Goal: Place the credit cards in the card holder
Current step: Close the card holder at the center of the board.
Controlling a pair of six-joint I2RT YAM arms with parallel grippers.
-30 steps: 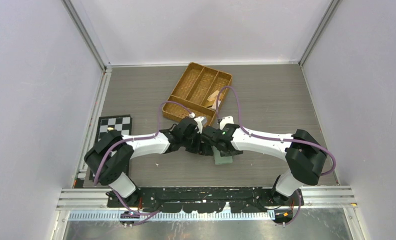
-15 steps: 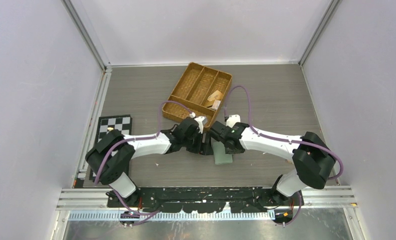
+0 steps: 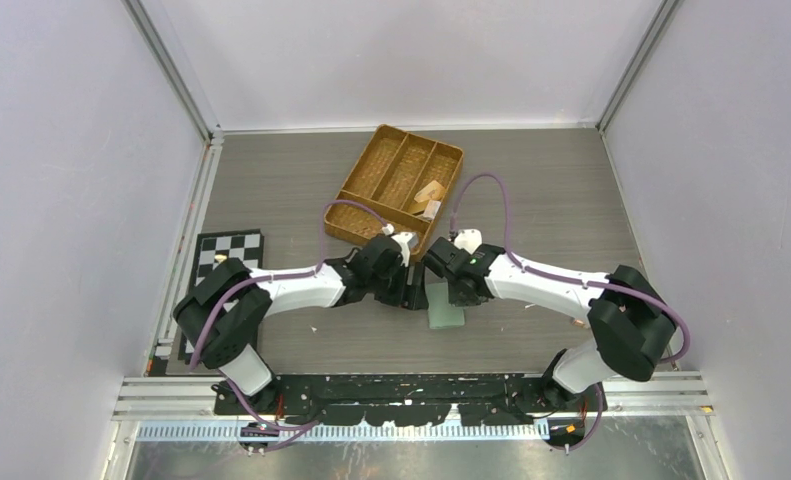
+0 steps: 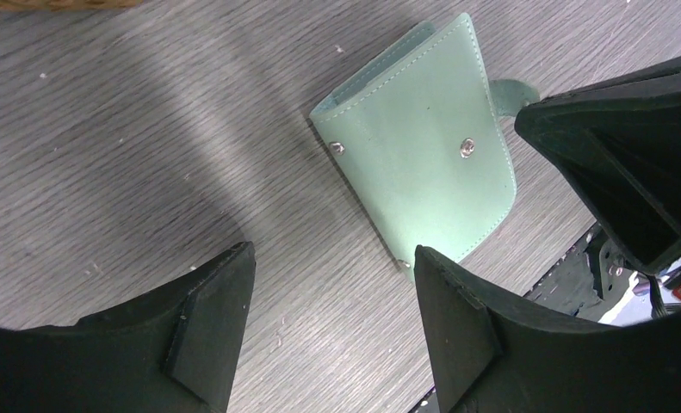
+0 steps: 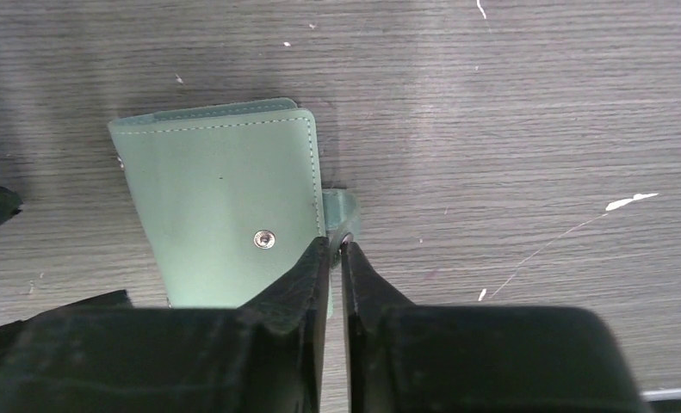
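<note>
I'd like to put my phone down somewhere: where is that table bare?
Bare table: right of the tray to the wall, between tray and checkerboard, and the near strip below the wallet. Crowded: the middle, where left gripper and right gripper meet at the wallet.

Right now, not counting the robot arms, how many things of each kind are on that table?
Green wallet: 1
Woven tray: 1
Checkered board: 1
Pale pieces inside the tray: too small to count
Total: 3, plus those pieces
</note>
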